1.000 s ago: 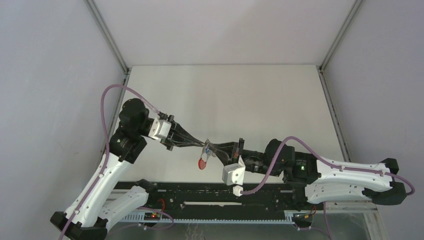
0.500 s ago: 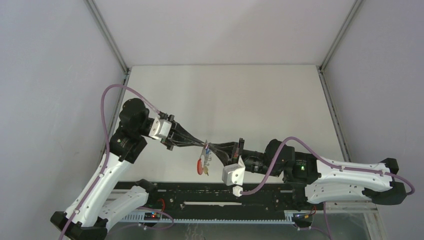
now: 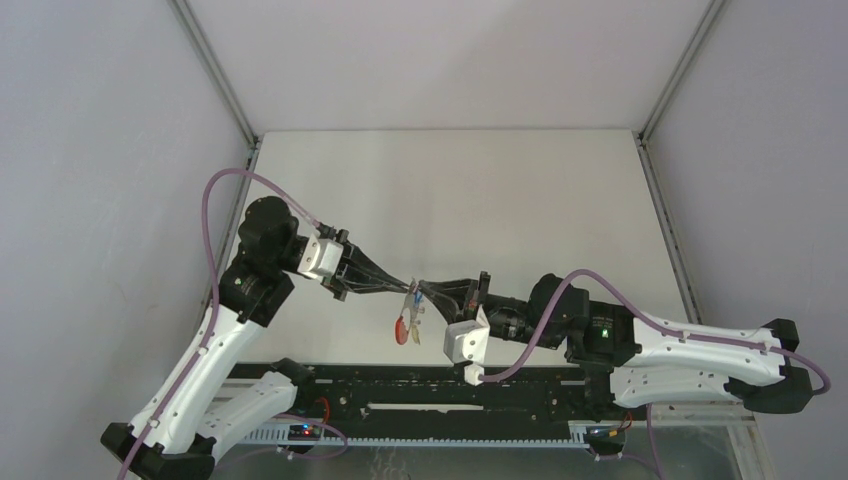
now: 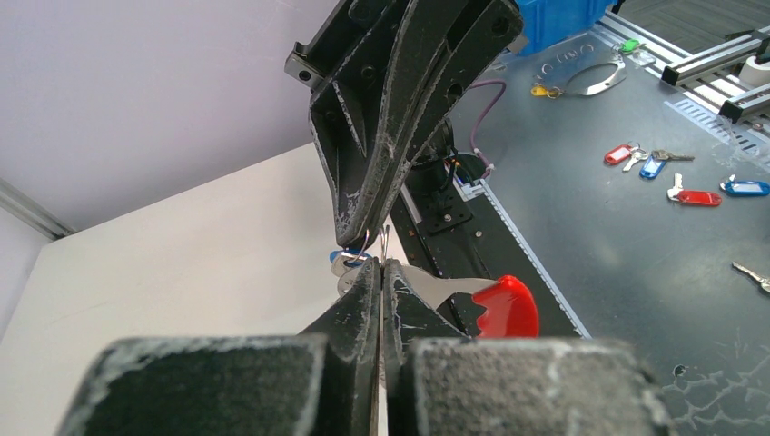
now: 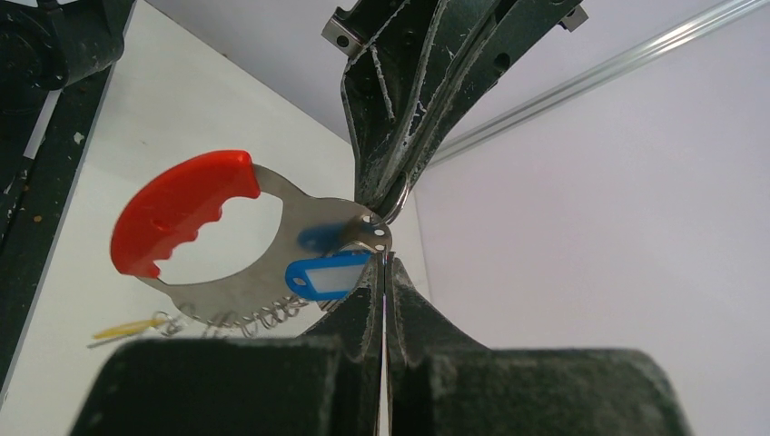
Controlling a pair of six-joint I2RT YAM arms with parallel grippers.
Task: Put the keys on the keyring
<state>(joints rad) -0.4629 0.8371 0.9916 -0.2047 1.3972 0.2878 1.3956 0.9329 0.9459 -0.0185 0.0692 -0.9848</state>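
Left hand (image 3: 408,286) is closed, and its tips pinch one end of the keyring (image 5: 304,213), which hangs in the air above the bench (image 3: 500,190), near the near edge and left of its middle. The right hand (image 3: 428,290) is closed too, and its tips meet the left ones at that same end. I cannot tell whether it pinches the plate or a thin wire there.

The keyring is a curved grey metal plate with small holes at the gripped end. A red band (image 5: 182,207) with finger grooves covers the other end, and a row of wire clips (image 5: 245,318) runs along the lower edge. The blue key (image 5: 327,275), whose tag has a white window, sits just beside the right fingertips, against the plate. The yellow key (image 5: 127,329) is at the far end of the clip row.

Compared with one second ago, the red band hangs a little lower and is turned, and the right wrist has shifted slightly toward the back. Both hands remain closed.
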